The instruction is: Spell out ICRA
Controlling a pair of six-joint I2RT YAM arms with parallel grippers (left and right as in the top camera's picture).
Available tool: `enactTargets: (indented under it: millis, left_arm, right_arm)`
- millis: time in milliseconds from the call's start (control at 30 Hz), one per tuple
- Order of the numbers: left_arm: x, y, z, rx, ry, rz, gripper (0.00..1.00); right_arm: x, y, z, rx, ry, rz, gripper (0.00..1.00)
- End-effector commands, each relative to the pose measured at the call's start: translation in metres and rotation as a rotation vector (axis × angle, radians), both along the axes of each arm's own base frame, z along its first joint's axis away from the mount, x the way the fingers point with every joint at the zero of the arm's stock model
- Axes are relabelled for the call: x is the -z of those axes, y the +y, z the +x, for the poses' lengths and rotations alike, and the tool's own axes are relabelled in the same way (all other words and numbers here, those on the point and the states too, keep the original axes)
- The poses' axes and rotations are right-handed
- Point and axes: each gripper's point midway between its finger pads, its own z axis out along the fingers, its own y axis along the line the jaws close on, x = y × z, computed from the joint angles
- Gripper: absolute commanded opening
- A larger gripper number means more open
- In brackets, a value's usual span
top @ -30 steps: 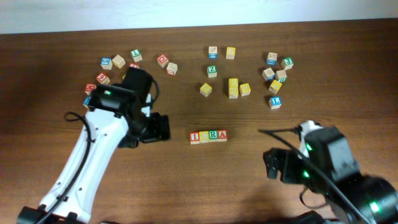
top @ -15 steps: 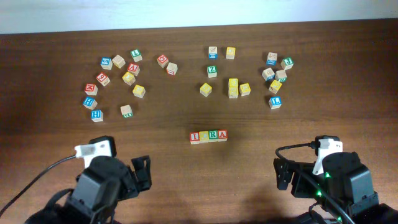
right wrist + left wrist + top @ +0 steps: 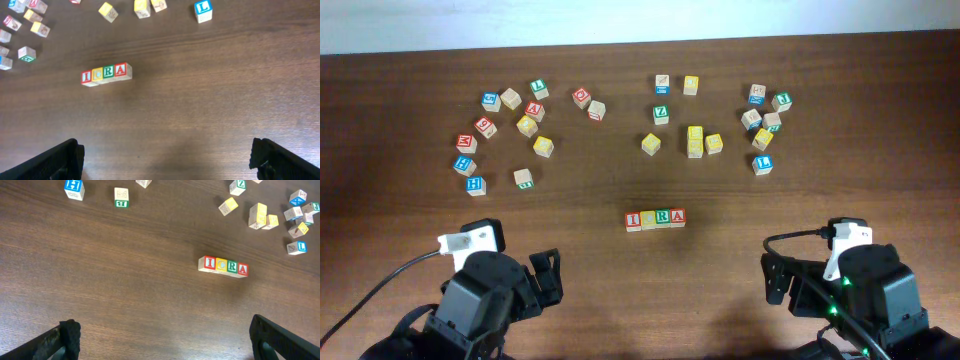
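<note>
Four cubes stand touching in a row in the middle of the table, reading left to right: red I (image 3: 633, 220), yellow C (image 3: 648, 219), green R (image 3: 663, 218), red A (image 3: 678, 217). The row also shows in the left wrist view (image 3: 223, 266) and the right wrist view (image 3: 106, 74). My left gripper (image 3: 548, 283) is open and empty at the front left, well away from the row; its fingers show in the left wrist view (image 3: 162, 337). My right gripper (image 3: 778, 280) is open and empty at the front right (image 3: 166, 157).
Loose cubes lie along the back: a cluster at the back left (image 3: 505, 125), a green Z cube (image 3: 661, 113) with yellow cubes (image 3: 695, 140) at the back middle, and a cluster with a blue L cube (image 3: 762, 163) at the back right.
One second ago my left arm reached over the left middle of the table. It has since pulled back to the front left. The right arm drew back slightly. The cube row has not moved.
</note>
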Motion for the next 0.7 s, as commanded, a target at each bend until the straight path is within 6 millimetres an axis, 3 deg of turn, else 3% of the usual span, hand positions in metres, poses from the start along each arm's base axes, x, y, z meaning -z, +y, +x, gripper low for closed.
enactTargets:
  millis: [0, 133, 367, 500, 667]
  left_arm:
    - [0.001, 0.003, 0.001, -0.019, -0.004, 0.010, 0.99]
    - [0.001, 0.003, 0.001, -0.019, -0.004, 0.010, 0.99]
    - [0.001, 0.003, 0.001, -0.019, -0.004, 0.010, 0.99]
    - [0.001, 0.003, 0.001, -0.019, -0.004, 0.010, 0.99]
    - [0.001, 0.003, 0.001, -0.019, -0.003, 0.010, 0.99]
  right_arm:
    - [-0.004, -0.013, 0.009, 0.025, -0.056, -0.067, 0.98]
    - [-0.013, -0.018, 0.044, -0.043, -0.309, -0.165, 0.98]
    - [0.024, -0.024, 0.073, -0.016, -0.619, -0.186, 0.98]
    - [0.043, -0.022, 0.083, -0.004, -0.732, -0.170, 0.98]
    - [0.050, -0.022, 0.082, 0.007, -0.817, -0.160, 0.98]
